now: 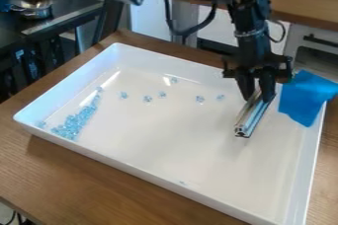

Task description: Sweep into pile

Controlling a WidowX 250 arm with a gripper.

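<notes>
Inside a broad white tray (pixel 165 182) on a wooden table (pixel 86 184), a black gripper (pixel 258 92) hangs down near the far right corner of the view, its two fingers clamped on a slim metal bar (pixel 253 115). The bar tilts, its upper end between the fingers and its lower end pointing toward the camera, well apart from the near wall. Whether that lower end touches the tray's floor cannot be told.

Along the left side, light-blue translucent pieces (pixel 72 124) lie gathered in a long wedge, widest toward the near left corner and narrowing to a thin tail toward the far wall. A few loose pieces (pixel 200 99) are strung out in a rough row between the wedge and the bar, with another piece (pixel 174 80) closer to the far wall. White tray floor stretches between the row and the near wall, and the widest span of it runs across the middle and toward the near right corner.

At the right, a bright blue cloth (pixel 307 95) drapes over the tray's rim just beside the gripper, narrowing the room on that side. Raised walls bound the tray all round, with tabletop beyond the near and left edges.
</notes>
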